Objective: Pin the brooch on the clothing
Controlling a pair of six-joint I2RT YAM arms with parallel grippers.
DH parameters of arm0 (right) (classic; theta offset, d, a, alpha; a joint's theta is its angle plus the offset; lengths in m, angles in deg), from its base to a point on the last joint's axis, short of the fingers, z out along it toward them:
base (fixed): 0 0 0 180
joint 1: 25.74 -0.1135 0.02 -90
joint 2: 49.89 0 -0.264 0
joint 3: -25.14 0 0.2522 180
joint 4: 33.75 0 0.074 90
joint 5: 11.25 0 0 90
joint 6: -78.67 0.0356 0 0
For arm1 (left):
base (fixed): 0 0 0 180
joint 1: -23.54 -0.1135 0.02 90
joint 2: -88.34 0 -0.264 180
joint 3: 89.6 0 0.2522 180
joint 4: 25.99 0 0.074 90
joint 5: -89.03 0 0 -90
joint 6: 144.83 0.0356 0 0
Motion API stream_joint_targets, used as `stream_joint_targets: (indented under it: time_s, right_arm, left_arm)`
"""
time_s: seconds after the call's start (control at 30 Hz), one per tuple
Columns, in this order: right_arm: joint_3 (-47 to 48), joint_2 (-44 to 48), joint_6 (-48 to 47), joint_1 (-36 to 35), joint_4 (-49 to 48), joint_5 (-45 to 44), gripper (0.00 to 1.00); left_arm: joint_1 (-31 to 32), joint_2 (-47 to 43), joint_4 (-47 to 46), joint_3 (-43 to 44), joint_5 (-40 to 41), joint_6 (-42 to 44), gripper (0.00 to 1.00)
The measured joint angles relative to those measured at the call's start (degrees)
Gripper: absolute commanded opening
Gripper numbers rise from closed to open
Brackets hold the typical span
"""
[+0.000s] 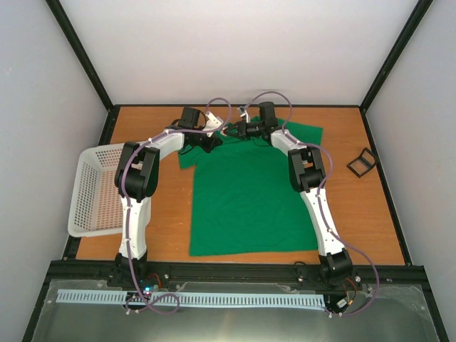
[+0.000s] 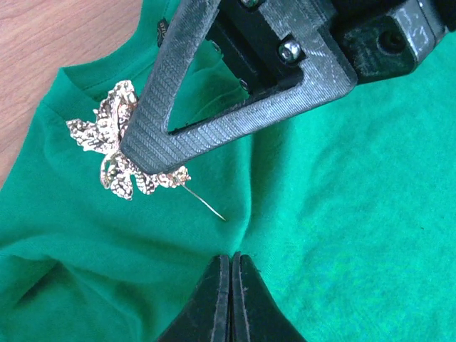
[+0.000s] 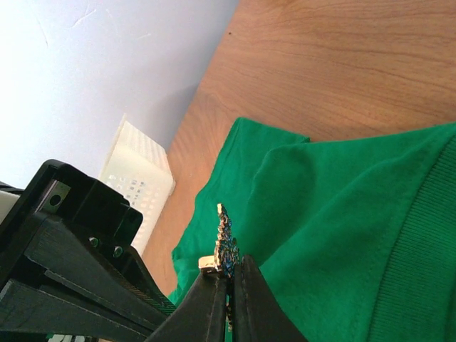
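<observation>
The green T-shirt [image 1: 249, 199] lies flat on the table, neckline at the far end. My left gripper [image 2: 231, 258] is shut, and a fold of the shirt fabric [image 2: 342, 214] puckers at its tips near the collar. My right gripper [image 3: 231, 267] is shut on the golden leaf-like brooch [image 3: 226, 242]. In the left wrist view the brooch [image 2: 114, 146] sits just over the shirt by the neckline, under a right finger [image 2: 214, 92]. Its bare pin [image 2: 206, 205] points toward the left tips. Both grippers meet at the collar, left [image 1: 212, 142] and right [image 1: 231, 130].
A white mesh basket [image 1: 96, 189] stands at the left table edge and also shows in the right wrist view [image 3: 139, 167]. A small black frame-like box [image 1: 362, 162] lies at the right. Bare wood shows around the shirt, with cage posts at the back corners.
</observation>
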Motion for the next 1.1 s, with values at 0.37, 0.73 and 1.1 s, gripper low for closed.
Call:
stream_joint_targets:
  time_s: [0.37, 0.73, 1.1]
  right_arm:
    - [-0.48, 0.00, -0.24, -0.24, 0.15, 0.24, 0.03]
    - [-1.53, 0.00, 4.39, -0.39, 1.01, 0.24, 0.02]
    - [-2.19, 0.04, 12.72, -0.39, -0.79, 0.24, 0.03]
  left_arm:
    - [-0.04, 0.00, 0.07, 1.09, 0.00, -0.04, 0.01]
    - [-0.04, 0.00, 0.07, 1.07, 0.02, -0.02, 0.01]
    - [-0.04, 0.02, 0.11, 0.66, 0.07, -0.04, 0.07]
